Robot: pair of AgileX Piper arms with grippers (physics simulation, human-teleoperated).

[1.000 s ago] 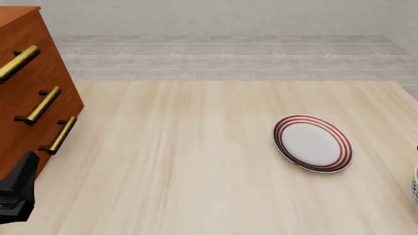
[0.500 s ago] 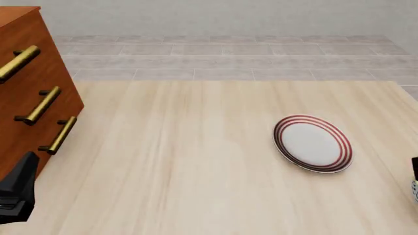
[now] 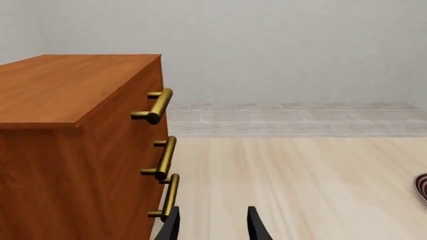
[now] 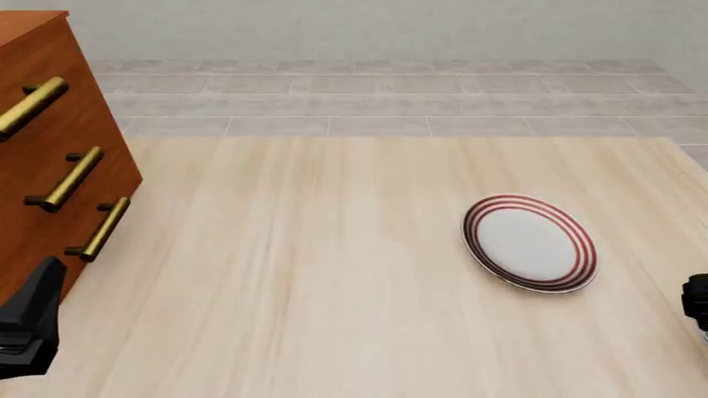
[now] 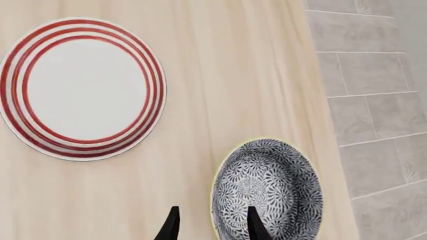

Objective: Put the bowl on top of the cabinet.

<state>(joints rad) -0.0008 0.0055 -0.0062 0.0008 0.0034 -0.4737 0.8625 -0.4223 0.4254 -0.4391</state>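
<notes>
Right arm has crept further into the front view at the bench's (image 4: 332, 274) right edge, now covering the bowl there; left arm unchanged by the cabinet (image 4: 45, 149). Right gripper (image 5: 210, 222) points straight down, fingers (image 5: 253, 222) spread, straddling the near rim of the bowl (image 5: 267, 192), not closed on it. Left gripper (image 3: 212, 225) held level beside the cabinet front, fingers spread, holding nothing. Count: one bowl, one plate (image 4: 529, 243), one cabinet, three handles (image 3: 160, 160). Bowl sits near the plate, apart from it.
</notes>
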